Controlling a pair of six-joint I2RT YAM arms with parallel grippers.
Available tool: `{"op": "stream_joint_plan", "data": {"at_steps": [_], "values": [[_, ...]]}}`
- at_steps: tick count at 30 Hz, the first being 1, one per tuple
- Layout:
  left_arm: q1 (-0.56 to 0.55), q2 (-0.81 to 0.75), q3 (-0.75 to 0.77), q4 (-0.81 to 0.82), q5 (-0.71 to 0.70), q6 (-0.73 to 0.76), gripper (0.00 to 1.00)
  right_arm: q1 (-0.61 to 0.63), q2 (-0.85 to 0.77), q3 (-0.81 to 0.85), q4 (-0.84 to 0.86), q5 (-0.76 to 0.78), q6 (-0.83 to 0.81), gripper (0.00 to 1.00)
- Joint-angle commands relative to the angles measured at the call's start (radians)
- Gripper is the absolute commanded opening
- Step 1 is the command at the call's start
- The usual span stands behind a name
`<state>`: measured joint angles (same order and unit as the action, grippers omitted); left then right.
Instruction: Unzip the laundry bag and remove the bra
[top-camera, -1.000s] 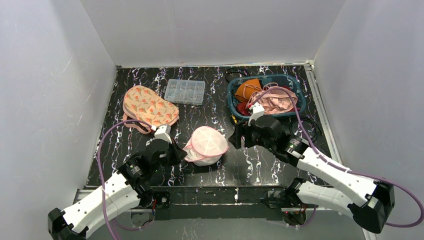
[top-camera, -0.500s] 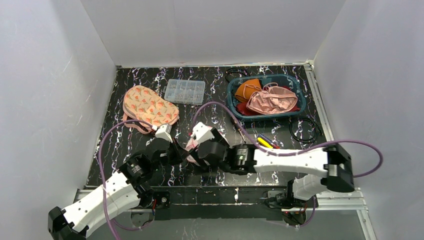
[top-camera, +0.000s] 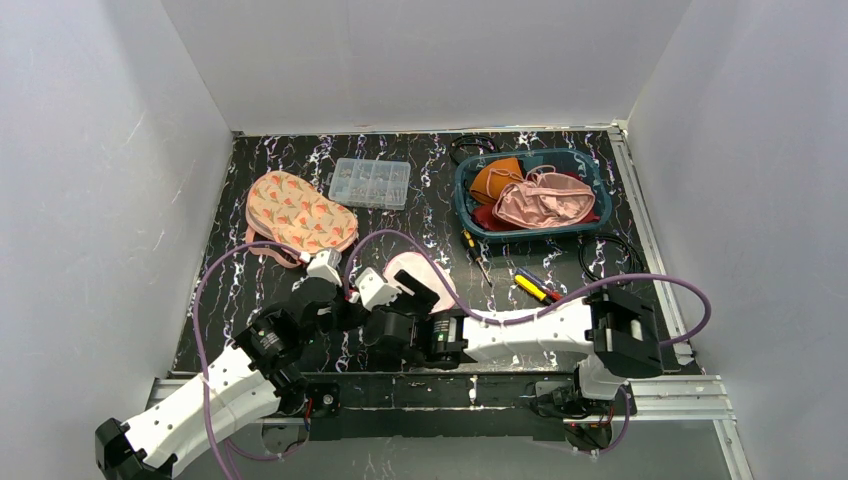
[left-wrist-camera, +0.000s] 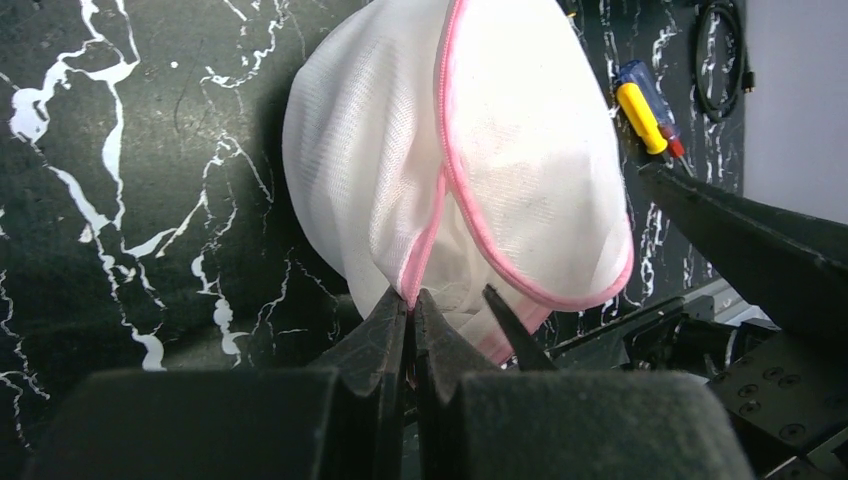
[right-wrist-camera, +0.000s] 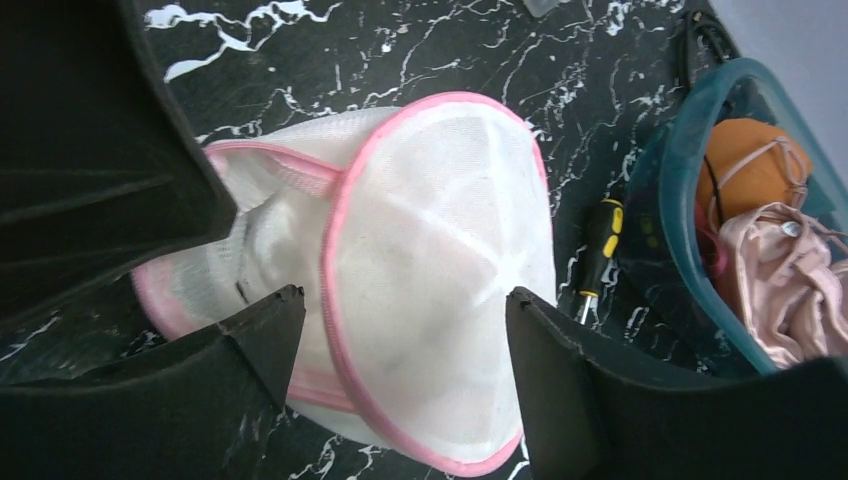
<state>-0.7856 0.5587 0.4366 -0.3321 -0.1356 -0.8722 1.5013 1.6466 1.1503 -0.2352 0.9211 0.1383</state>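
Laundry bag (left-wrist-camera: 480, 150), one, left jaws clamped on its trim, right jaws wide, perhaps straddling it

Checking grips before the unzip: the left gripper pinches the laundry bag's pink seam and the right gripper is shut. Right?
No. The left gripper does pinch the laundry bag's pink seam, but the right gripper is open, fingers spread wide; the right wrist view shows it.
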Motion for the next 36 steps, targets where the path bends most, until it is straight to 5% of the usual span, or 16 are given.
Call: {"op": "stream_joint_plan", "data": {"at_steps": [1,6,17,28,36], "values": [[0.004,-0.016,0.016,-0.024,-0.006,0.001,0.00,0.010,0.050,0.058,0.014,0.122,-0.042,0.77],[0.004,-0.017,0.011,-0.028,-0.015,-0.001,0.00,0.039,0.070,0.058,0.012,0.197,-0.079,0.46],[0.004,-0.005,0.022,-0.025,-0.034,0.000,0.00,0.090,-0.102,0.029,0.039,0.190,-0.057,0.03],[0.004,-0.027,0.007,-0.035,-0.062,-0.009,0.00,-0.165,-0.658,-0.391,0.119,-0.115,0.403,0.02],[0.005,-0.039,-0.022,-0.046,-0.053,-0.022,0.00,-0.237,-0.963,-0.629,0.019,-0.069,0.656,0.02]]}}
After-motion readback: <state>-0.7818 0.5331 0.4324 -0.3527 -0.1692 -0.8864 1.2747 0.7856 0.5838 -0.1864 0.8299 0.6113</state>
